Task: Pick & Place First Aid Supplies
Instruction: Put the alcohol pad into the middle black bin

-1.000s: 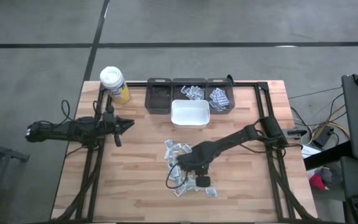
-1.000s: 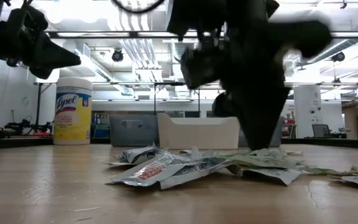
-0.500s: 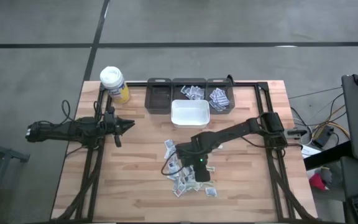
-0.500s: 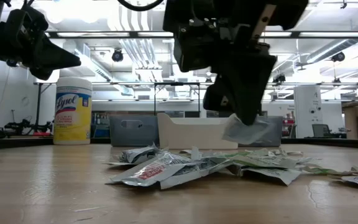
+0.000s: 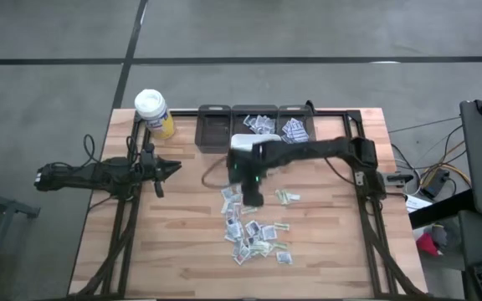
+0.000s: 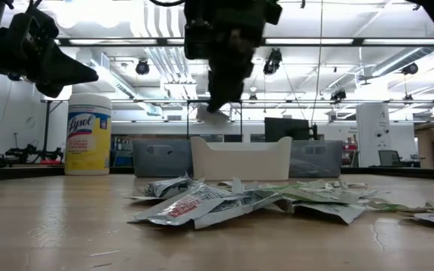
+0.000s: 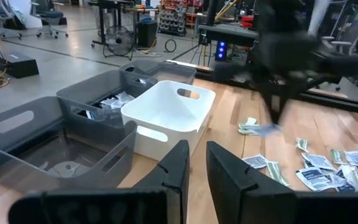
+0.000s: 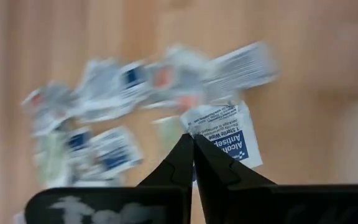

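above the wooden table [image 5: 174,217], just short of the white bin [image 5: 243,144], the right gripper [image 8: 193,144] pinches a packet [image 8: 224,132] printed "alcohol wipe", other packets [image 5: 253,234] scattered below, the left gripper [image 5: 172,168] waiting nearly shut near the "lysol" tub [image 6: 88,134].

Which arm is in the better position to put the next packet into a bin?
The right. Its gripper is already shut on a packet, raised above the table near the white bin. The left gripper waits off to the side.
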Motion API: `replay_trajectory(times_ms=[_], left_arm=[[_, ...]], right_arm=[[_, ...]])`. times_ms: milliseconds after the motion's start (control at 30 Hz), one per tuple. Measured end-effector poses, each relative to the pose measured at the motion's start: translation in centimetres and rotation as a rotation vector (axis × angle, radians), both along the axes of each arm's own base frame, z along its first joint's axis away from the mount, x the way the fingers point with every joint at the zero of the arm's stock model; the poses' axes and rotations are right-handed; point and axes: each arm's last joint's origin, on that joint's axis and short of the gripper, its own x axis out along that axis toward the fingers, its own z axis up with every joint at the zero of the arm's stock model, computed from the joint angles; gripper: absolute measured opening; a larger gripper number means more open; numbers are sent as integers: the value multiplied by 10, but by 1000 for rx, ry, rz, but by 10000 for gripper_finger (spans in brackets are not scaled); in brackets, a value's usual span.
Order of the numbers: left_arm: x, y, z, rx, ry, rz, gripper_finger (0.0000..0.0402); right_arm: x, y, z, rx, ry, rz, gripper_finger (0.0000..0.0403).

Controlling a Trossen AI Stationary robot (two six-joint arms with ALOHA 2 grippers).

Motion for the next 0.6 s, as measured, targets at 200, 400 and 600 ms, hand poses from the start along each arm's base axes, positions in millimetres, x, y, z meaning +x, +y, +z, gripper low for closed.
replay_trajectory(times_ms=[200,400,600], left_arm=[[0,0,0,2,0,7,53],[0,1,0,8,3,35,53],[0,2,-1,27,15,82,53]], right_arm=[[0,-63,32,-123,-85,-77,8],[-13,-130,51,-272,-128,-173,8],[-28,-186,42,-349,-101,-211,8]])
